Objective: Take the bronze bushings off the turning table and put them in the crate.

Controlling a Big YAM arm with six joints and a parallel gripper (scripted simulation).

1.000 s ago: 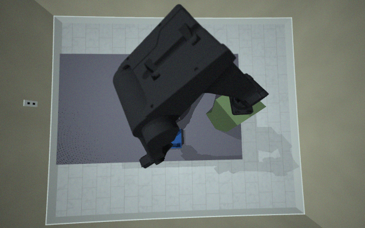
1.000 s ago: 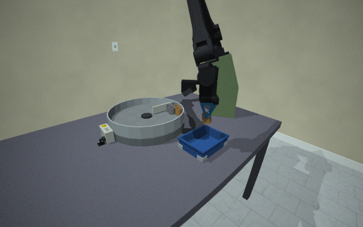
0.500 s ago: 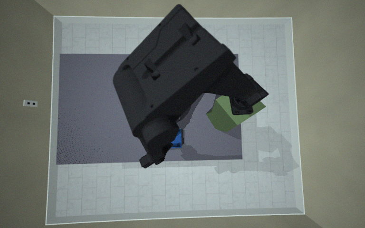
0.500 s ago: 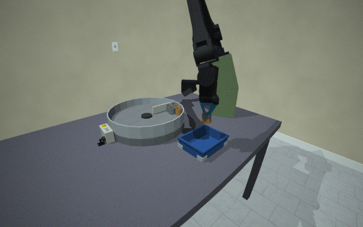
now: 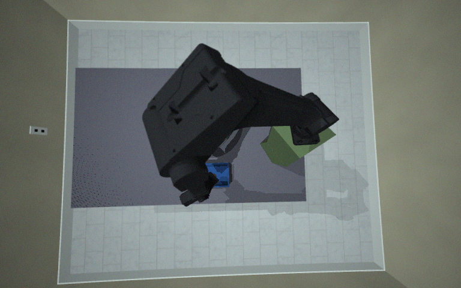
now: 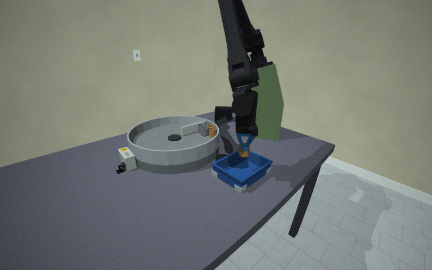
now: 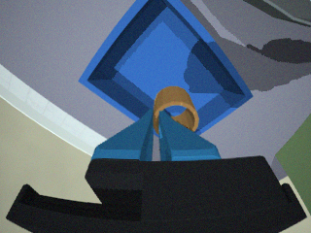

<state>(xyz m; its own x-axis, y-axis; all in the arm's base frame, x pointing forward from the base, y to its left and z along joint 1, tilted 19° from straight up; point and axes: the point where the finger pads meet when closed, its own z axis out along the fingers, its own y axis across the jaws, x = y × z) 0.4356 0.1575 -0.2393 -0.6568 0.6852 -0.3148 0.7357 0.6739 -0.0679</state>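
Observation:
My gripper (image 6: 244,147) is shut on a bronze bushing (image 6: 244,153) and holds it low over the far corner of the blue crate (image 6: 241,169). In the wrist view the bronze bushing (image 7: 175,109) sits between my blue fingers, with the crate (image 7: 165,61) right below. The round grey turning table (image 6: 173,142) stands left of the crate. At its far right rim, by a white guide bar, stand another bronze bushing (image 6: 212,130) and two steel bushings (image 6: 202,129). In the top view my arm hides the left part of the crate (image 5: 220,173) and the whole turning table.
A green block (image 6: 269,103) stands just behind my arm at the back of the table; it also shows in the top view (image 5: 292,144). A small white box with a yellow label (image 6: 126,157) is fixed to the turning table's left front. The table's edge runs close to the crate's right.

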